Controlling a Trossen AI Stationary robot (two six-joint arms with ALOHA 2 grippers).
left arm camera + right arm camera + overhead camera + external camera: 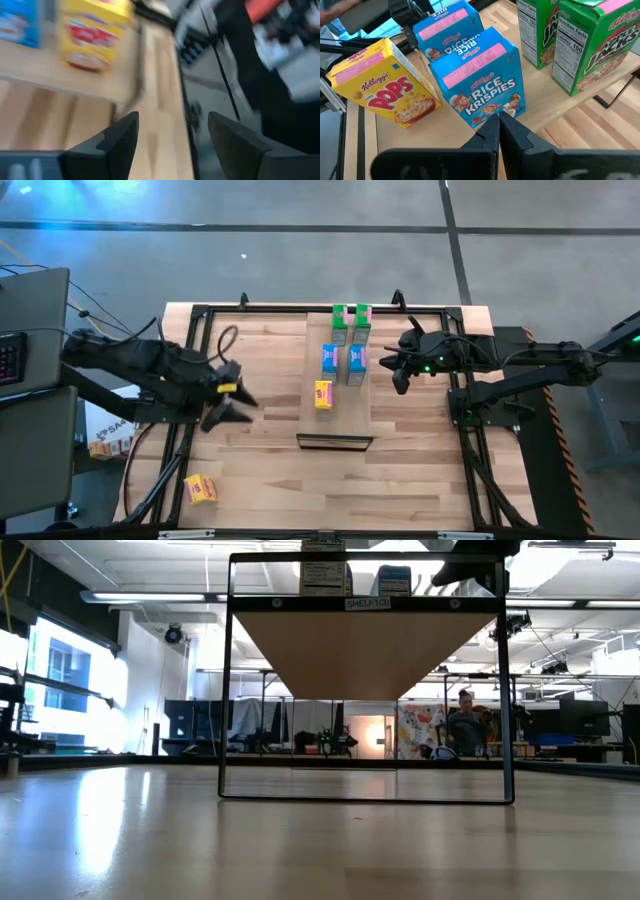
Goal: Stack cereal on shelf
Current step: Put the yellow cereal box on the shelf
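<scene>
The shelf (pixel 335 425) is a pale panel on a dark frame in the middle of the table. On it stand two green cereal boxes (pixel 351 324) at the far end, two blue ones (pixel 343 361) in front of them, and a yellow one (pixel 323 394). A second yellow box (pixel 200 489) lies on the table near its near left corner. My left gripper (pixel 233 406) is open, left of the shelf and above the table, holding nothing (pixel 172 130). My right gripper (pixel 400 378) is shut, hovering just right of the blue Rice Krispies box (pixel 485 82), apart from it.
A dark metal frame (pixel 195 360) runs around the tabletop, and cables (pixel 225 338) loop by the left arm. In the low view the shelf panel (pixel 360 650) sits raised on a thin black frame. A carton (pixel 105 442) stands off the table's left side. A person (pixel 465 725) stands far behind.
</scene>
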